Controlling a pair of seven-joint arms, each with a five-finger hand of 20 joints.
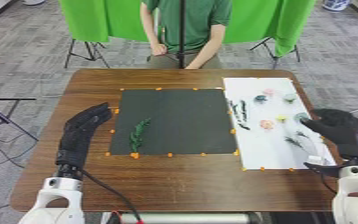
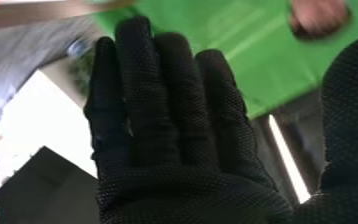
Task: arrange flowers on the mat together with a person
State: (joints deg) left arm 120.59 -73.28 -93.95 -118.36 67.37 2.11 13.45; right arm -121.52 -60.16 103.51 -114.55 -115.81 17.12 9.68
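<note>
The right hand (image 1: 340, 130) is over the right edge of the white sheet (image 1: 286, 150), close to the flower heads. In the right wrist view the right hand (image 2: 171, 110) has its fingers straight, thumb apart, holding nothing. The left hand (image 1: 88, 120) is held up left of the dark mat (image 1: 180, 120), fingers extended. One green leafy sprig (image 1: 140, 134) lies on the mat's left part. On the white sheet are a pink flower (image 1: 267, 124), a yellow one (image 1: 282, 118), a dark bluish one (image 1: 261, 98), a pale green one (image 1: 290, 98) and dark green sprigs (image 1: 240, 112).
The brown table (image 1: 175, 180) carries the mat and the sheet side by side, with small orange markers (image 1: 135, 155) along their edges. A black cable (image 1: 113, 190) runs over the table's near left part. A person sits at the far side, hands off the flowers.
</note>
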